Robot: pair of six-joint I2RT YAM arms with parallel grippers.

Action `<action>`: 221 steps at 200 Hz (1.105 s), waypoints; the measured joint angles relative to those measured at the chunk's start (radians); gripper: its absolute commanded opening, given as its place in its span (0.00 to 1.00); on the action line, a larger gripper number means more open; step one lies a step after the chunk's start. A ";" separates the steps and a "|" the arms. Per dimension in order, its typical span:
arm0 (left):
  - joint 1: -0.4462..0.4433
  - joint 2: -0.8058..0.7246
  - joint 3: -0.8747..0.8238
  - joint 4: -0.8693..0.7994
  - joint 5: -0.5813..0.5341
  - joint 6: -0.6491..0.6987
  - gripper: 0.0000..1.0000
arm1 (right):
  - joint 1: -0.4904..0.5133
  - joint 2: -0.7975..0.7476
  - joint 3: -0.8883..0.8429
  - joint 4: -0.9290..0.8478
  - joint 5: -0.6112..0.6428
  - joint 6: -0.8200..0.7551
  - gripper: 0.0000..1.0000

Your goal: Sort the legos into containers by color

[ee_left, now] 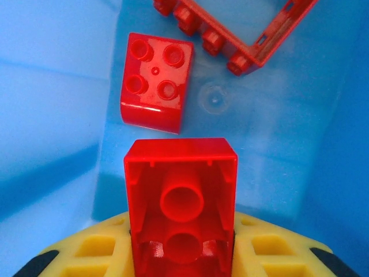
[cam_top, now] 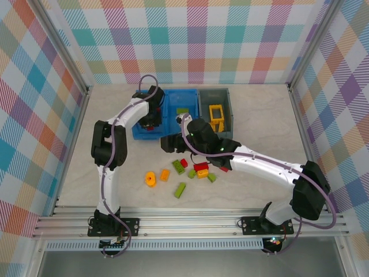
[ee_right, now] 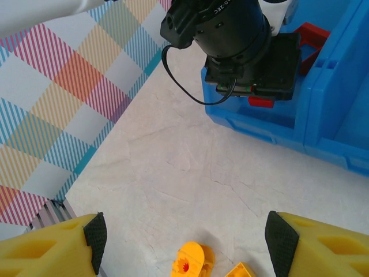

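Observation:
My left gripper (ee_left: 182, 226) is shut on a red brick (ee_left: 181, 190), hollow underside towards the camera, and holds it above the floor of the blue bin's (ee_left: 277, 127) left compartment. Below it lie another red brick (ee_left: 155, 81) and a red frame (ee_left: 236, 32). In the top view the left gripper (cam_top: 151, 119) hangs over the blue bin (cam_top: 171, 98). My right gripper (ee_right: 188, 236) stands open, nothing between its fingers, high above the table by the round yellow piece (ee_right: 188, 264) and an orange brick (ee_right: 239, 271). The grey bin (cam_top: 203, 107) holds a yellow frame (cam_top: 216, 117).
Loose legos lie on the table in front of the bins: the round yellow piece (cam_top: 151, 179), an orange brick (cam_top: 165, 174), green bricks (cam_top: 179, 167) (cam_top: 180, 190), red bricks (cam_top: 201, 167). A green brick (cam_top: 183, 111) lies in the blue bin's right compartment. Checked walls stand on three sides.

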 measured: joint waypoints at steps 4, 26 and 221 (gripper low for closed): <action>0.000 0.006 0.000 -0.004 -0.005 0.003 0.33 | 0.000 0.000 -0.002 0.000 -0.002 0.001 0.75; 0.000 0.032 0.000 -0.011 -0.027 0.010 0.41 | 0.000 0.000 -0.006 0.000 -0.007 0.009 0.75; -0.221 -1.005 -0.512 0.171 0.153 -0.110 0.63 | 0.082 -0.058 -0.024 -0.463 0.145 0.023 0.63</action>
